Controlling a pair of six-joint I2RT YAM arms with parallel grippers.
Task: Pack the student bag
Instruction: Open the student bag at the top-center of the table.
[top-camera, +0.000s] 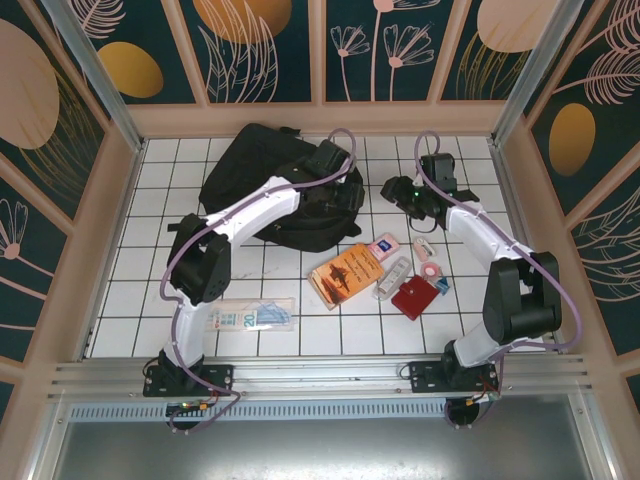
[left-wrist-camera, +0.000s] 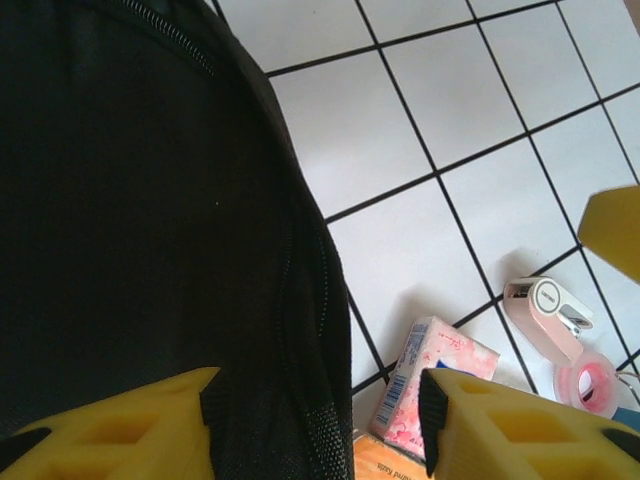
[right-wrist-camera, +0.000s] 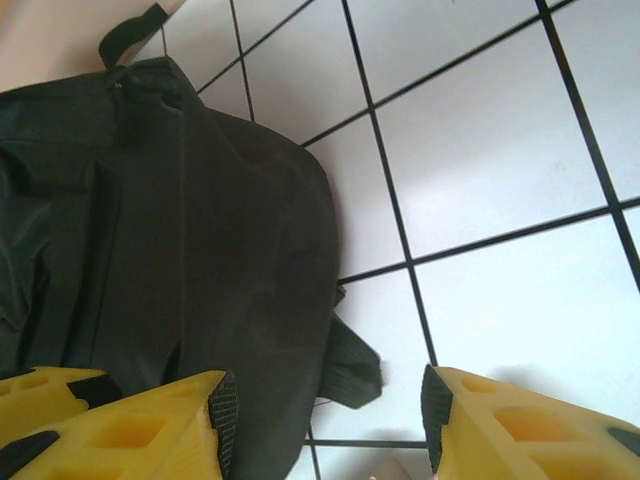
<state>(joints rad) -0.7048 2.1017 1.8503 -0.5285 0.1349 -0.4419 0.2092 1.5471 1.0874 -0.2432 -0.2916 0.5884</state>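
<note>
Both half open, left gripper (left-wrist-camera: 315, 400) and right gripper (right-wrist-camera: 328, 400) hover at the student bag (top-camera: 250, 172), tissue pack (left-wrist-camera: 435, 382) nearby.

On your white tiled table (top-camera: 130, 290) lie the bag (top-camera: 245, 175), a book (top-camera: 346, 273), tissues (top-camera: 382, 246), a wallet (top-camera: 414, 299) and a pouch (top-camera: 255, 316).

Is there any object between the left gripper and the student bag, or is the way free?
Nothing visible stands between them. The left gripper is open over the student bag, with its black fabric between the fingers. The pink tissue pack lies on the table beside the bag.
</note>
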